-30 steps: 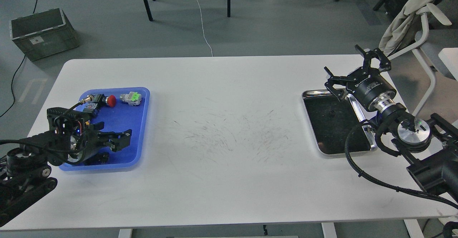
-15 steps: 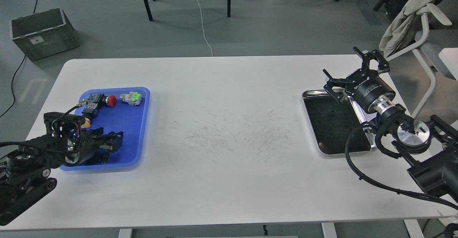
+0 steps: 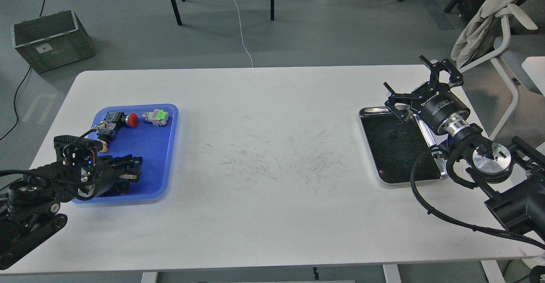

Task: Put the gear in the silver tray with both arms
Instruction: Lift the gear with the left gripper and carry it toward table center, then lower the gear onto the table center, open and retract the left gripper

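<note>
The silver tray [image 3: 374, 111] lies at the right of the white table, its dark bottom bare. My right gripper [image 3: 419, 84] is open and empty, hovering over the tray's far right corner. My left gripper [image 3: 133, 169] is low inside the blue tray [image 3: 166, 147], near its front edge, with its jaws a little apart. A small dark part, which may be the gear [image 3: 120, 186], lies right under the gripper and is mostly hidden by it. I cannot tell whether the fingers touch it.
The blue tray's far end holds a red-capped button [image 3: 132, 120], a grey and green part [image 3: 156, 116] and a dark button with a yellow cap [image 3: 106, 127]. A chair [image 3: 502, 40] stands beyond the table's right end.
My left gripper has dropped and pulled back toward the blue tray's front, and its jaws have narrowed. My right gripper has barely moved.
</note>
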You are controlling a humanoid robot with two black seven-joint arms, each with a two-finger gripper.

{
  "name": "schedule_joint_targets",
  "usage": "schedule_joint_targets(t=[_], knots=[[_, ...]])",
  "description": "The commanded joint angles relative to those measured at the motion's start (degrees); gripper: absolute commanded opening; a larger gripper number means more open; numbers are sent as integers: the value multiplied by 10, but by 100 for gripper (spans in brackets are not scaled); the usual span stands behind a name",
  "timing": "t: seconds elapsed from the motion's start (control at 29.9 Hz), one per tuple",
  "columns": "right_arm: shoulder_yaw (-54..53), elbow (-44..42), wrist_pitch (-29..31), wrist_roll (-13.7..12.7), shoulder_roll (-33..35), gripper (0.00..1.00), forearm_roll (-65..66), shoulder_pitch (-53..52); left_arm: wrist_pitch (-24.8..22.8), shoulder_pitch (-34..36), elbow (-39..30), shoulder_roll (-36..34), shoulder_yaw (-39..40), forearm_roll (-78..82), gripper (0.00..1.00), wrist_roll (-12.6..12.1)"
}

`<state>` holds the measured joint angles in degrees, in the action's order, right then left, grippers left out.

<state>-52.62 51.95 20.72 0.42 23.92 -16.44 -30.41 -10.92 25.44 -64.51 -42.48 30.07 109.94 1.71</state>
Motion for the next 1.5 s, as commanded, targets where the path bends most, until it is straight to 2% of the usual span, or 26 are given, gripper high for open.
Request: schedule_joint_targets(t=[0.0,0.17,0.27,0.37,0.47,0.6,0.7,0.87,1.04,1.14,1.34,1.47], knots=[[-2,0,0,0,0,98,0,0,3,14,-24,-19,5,-4,0,5],[-6,0,0,-1,1,98,0,-6,-3,76,-115,-80,6,-22,0,-6],[-7,-3,-1,-1,7,98,0,-11,-24,130,-180,-100,6,-28,0,-28],[-7,-4,-1,-1,17,98,0,-15,-52,173,-235,-83,8,-46,0,-55],[-7,-6,-2,-2,19,98,1,-16,-69,196,-250,-11,3,-52,0,-86],[-7,-6,-2,-2,24,98,2,-16,-96,193,-237,105,-2,-46,0,-122],[-7,-9,-5,-2,24,98,2,-18,-96,189,-202,191,-29,-39,0,-136],[-6,-10,-3,-2,25,98,2,-20,-95,143,-126,306,-42,9,0,-136],[-8,-11,-5,-1,29,98,2,-19,-93,108,-114,387,-47,19,0,-136],[-13,-20,-6,2,29,98,2,-20,-92,100,-98,424,-48,39,0,-131],[-22,-22,-4,2,36,98,2,-20,-90,94,-84,425,-49,46,0,-127],[-24,-22,-4,3,38,98,2,-18,-76,76,-34,425,-51,47,0,-124]])
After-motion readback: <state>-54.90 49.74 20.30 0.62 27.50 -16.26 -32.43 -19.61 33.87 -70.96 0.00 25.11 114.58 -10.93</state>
